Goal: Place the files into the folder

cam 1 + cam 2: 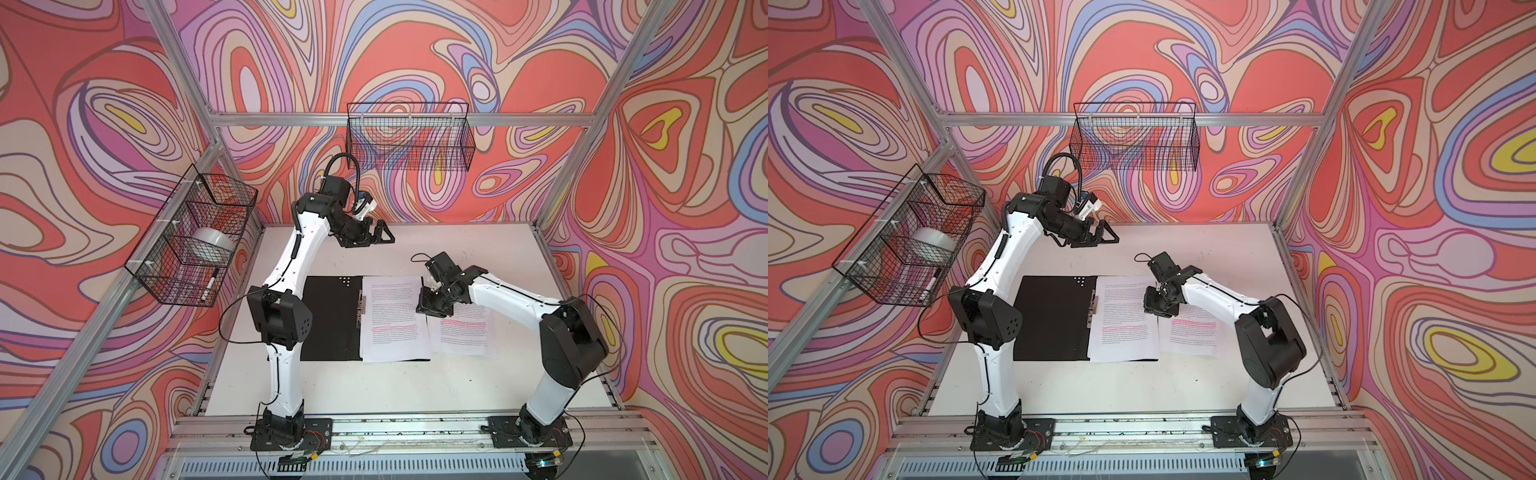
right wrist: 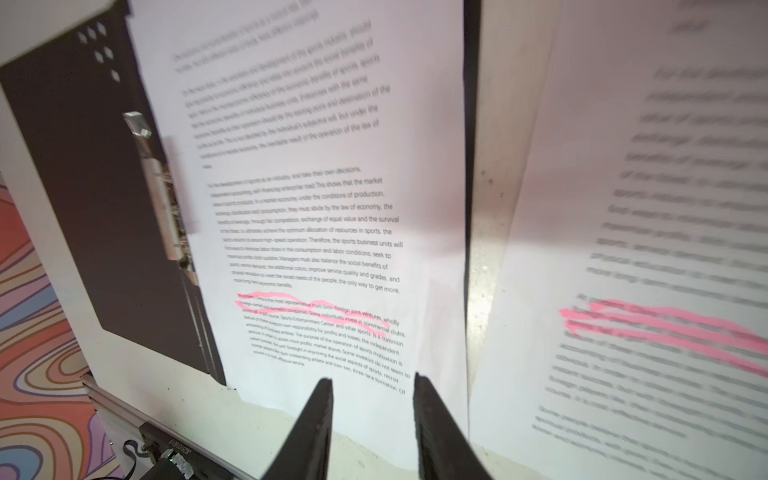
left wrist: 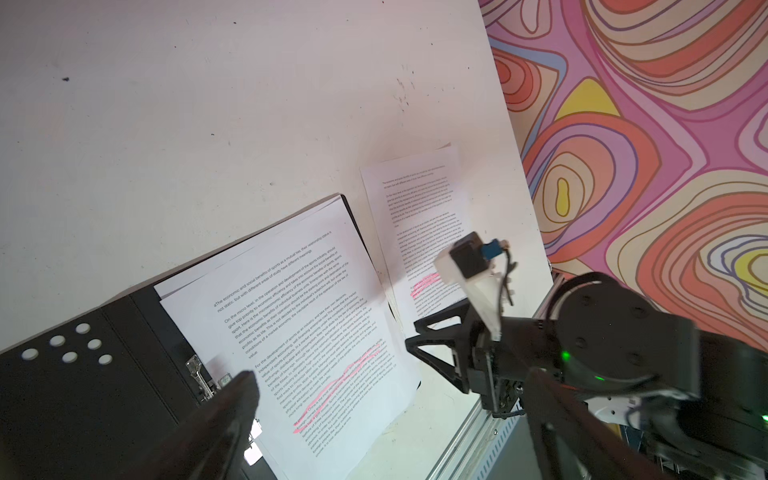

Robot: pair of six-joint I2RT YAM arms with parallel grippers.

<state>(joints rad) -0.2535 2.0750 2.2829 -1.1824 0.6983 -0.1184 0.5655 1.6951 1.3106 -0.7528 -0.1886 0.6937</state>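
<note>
The folder (image 1: 328, 316) (image 1: 1050, 320) lies open on the table, black inside up, with its metal clip (image 2: 162, 195) along the spine. Files (image 1: 395, 320) (image 1: 1125, 320) (image 2: 311, 208) (image 3: 299, 311) lie on its right half, slightly fanned. Another sheet (image 1: 465, 332) (image 1: 1192, 336) (image 2: 623, 249) lies on the table just right of the folder. My right gripper (image 1: 428, 299) (image 1: 1152, 301) (image 2: 372, 380) (image 3: 411, 334) hovers low over the gap between them, open and holding nothing. My left gripper (image 1: 384, 235) (image 1: 1106, 235) (image 3: 392, 376) hangs wide open, raised behind the folder.
A wire basket (image 1: 409, 141) hangs on the back wall. Another basket (image 1: 166, 266) on the left wall holds a white bowl (image 1: 214, 245) and a marker (image 1: 210, 284). Aluminium frame posts bound the white table (image 1: 374, 382).
</note>
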